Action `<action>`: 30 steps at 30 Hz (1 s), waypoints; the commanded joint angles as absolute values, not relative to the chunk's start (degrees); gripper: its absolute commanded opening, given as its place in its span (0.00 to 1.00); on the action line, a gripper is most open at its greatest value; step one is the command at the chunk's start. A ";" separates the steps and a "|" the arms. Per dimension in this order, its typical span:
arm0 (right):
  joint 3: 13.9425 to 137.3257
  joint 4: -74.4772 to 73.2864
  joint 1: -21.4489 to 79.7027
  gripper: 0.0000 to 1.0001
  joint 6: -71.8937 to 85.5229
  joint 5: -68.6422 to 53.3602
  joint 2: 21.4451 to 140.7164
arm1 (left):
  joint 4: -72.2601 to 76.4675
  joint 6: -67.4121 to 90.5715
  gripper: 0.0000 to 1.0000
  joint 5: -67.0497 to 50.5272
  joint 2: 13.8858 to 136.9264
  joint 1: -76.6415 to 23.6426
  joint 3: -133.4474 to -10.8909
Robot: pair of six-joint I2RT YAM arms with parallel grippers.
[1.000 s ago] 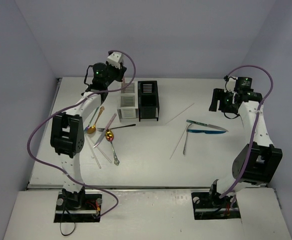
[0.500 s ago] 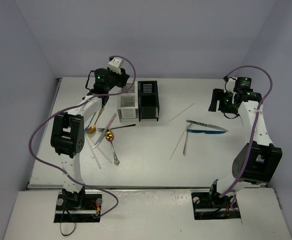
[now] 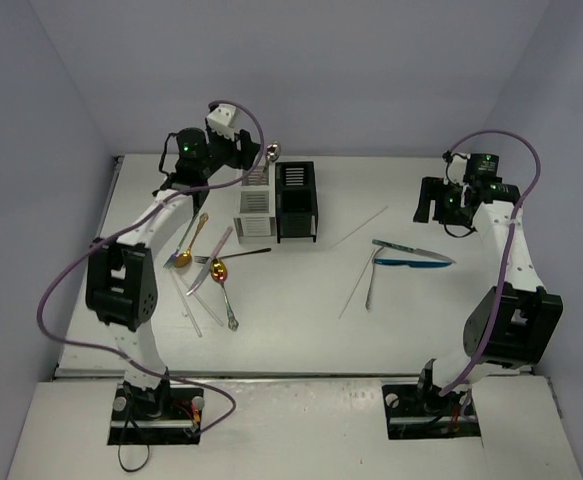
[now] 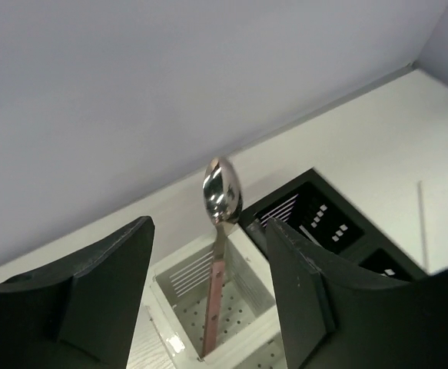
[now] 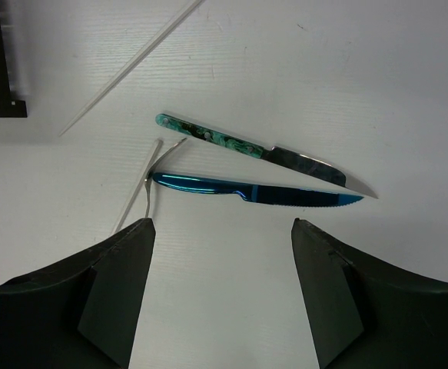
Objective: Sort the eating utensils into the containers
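Note:
The containers are a white caddy (image 3: 254,203) and a black caddy (image 3: 295,200), joined side by side at the table's back middle. A pink-handled silver spoon (image 4: 214,296) stands upright in the white caddy (image 4: 179,278), its bowl (image 3: 271,152) above the rim. My left gripper (image 4: 208,231) is open just to the left of it, pointing nearly level, not touching. My right gripper (image 5: 222,231) is open over bare table near a blue knife (image 5: 247,192) and a teal-handled knife (image 5: 243,144). Gold spoons (image 3: 183,258) and other utensils lie left of the caddies.
A silver fork (image 3: 369,285) and clear sticks (image 3: 359,228) lie between the caddies and the knives (image 3: 411,257). A pink-handled knife (image 3: 217,250) and a silver-handled gold spoon (image 3: 228,305) are in the left pile. The black caddy (image 4: 316,217) sits right beside the white caddy.

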State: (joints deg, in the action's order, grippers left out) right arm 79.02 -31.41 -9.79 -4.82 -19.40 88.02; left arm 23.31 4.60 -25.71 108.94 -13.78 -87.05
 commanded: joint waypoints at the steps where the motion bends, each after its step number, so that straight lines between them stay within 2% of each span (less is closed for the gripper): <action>1: 79.43 -29.55 -9.49 0.69 -5.60 -19.62 85.08 | 22.65 6.38 0.57 -29.13 93.13 -12.39 -87.44; 11: 77.80 -29.18 -8.53 0.71 -9.56 -18.89 84.46 | -10.43 4.82 0.58 -27.85 78.97 -4.45 -83.44; 16: 75.61 -28.57 -7.83 0.71 -10.71 -19.07 84.21 | -20.85 0.33 0.58 -29.98 77.45 1.70 -79.89; 21: 73.52 -27.44 -7.23 0.71 -10.99 -18.55 83.70 | -24.54 -4.40 0.57 -28.94 74.56 2.11 -72.07; 24: 72.85 -26.92 -7.12 0.71 -11.05 -18.37 83.43 | -26.65 -5.90 0.55 -28.89 76.85 2.05 -71.18; 30: 71.90 -26.62 -6.84 0.70 -11.34 -17.98 82.90 | -31.98 -7.22 0.42 -28.28 88.67 2.11 -77.12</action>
